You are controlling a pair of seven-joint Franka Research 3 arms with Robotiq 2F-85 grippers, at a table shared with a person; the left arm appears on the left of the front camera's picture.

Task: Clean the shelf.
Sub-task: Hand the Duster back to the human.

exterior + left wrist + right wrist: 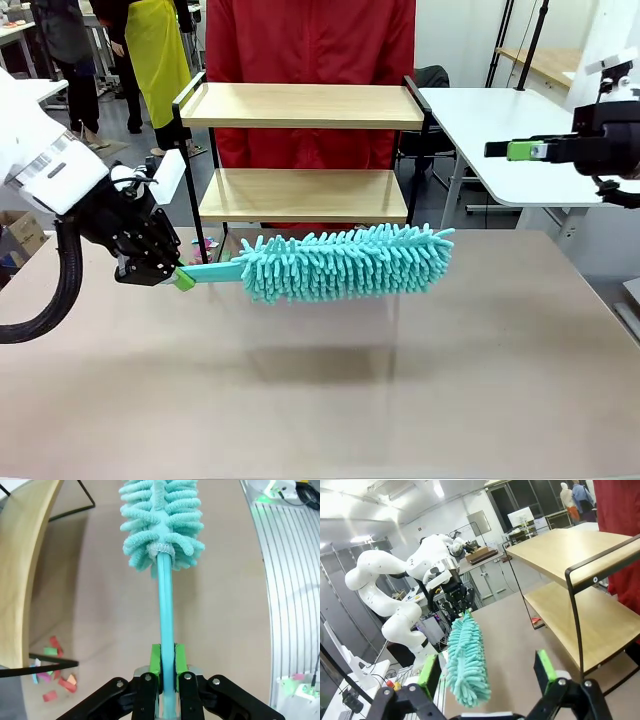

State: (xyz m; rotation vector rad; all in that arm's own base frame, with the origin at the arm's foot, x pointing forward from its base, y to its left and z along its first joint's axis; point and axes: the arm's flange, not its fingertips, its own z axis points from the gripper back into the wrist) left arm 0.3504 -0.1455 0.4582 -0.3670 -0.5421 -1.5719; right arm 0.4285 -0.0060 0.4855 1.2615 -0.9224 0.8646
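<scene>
Below, both shelf [300, 195] boards sit bare — paper scraps [52, 672] beside it.

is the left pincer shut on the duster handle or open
Shut on it: the left pincer has both green pads pressed against the duster handle, holding it level above the table.

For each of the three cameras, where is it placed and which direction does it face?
Front view: between the arms, facing the two-tier wooden shelf; left pincer holds the fluffy teal duster.
Left wrist view: along the shut left pincer, down the duster.
Right wrist view: behind the open right pincer, facing the left arm.
All views share the duster.
</scene>
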